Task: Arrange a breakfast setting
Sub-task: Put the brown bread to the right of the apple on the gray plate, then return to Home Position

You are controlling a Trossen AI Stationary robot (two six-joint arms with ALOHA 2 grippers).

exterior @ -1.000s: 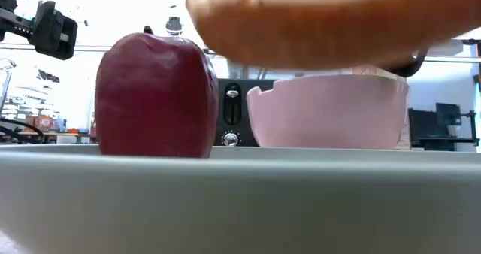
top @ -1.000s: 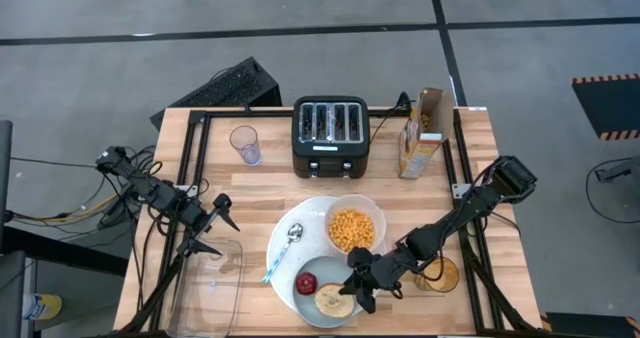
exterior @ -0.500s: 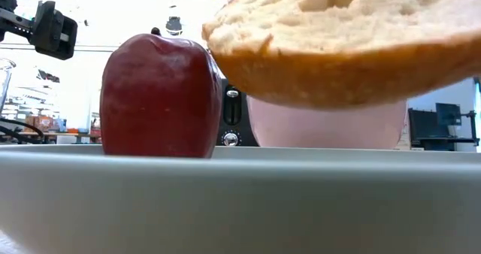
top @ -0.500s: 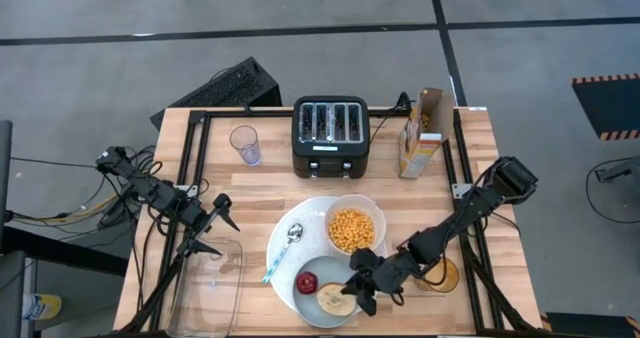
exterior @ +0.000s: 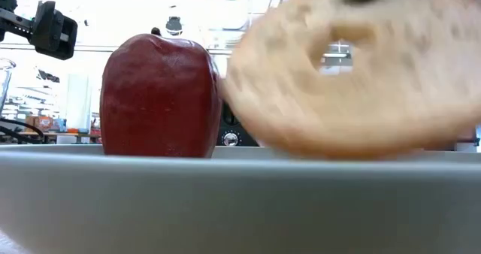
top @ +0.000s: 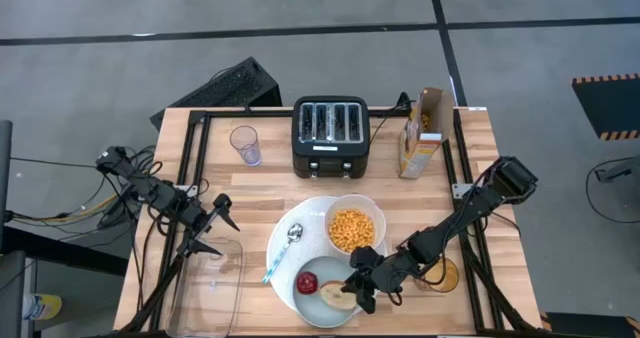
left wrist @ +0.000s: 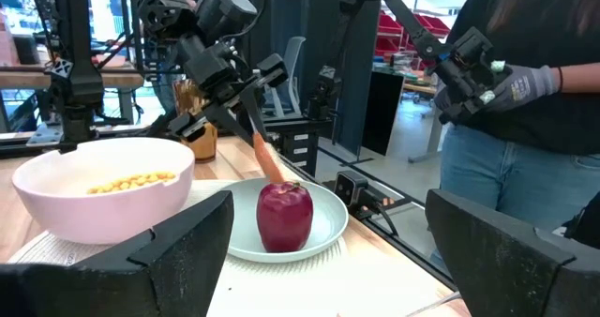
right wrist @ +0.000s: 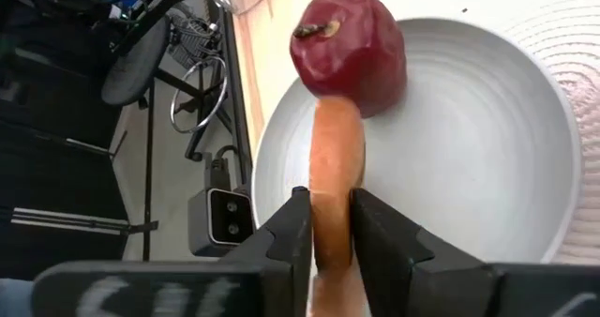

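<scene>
Now right end effector [right wrist: 330,225] pinches bagel [right wrist: 336,181] beside apple [right wrist: 351,51].

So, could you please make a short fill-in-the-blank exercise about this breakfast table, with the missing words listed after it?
1. The right gripper is closed on the ____, holding it on edge over the small pale-blue plate.
2. The red fruit standing on that small plate is an ____.
3. The pale-pink bowl contains yellow ____.
4. The blue-handled spoon lies on the large white plate, beside the bowl, while the left gripper waits, ____, away from the dishes.

Missing words: bagel; apple; cereal; open
</scene>
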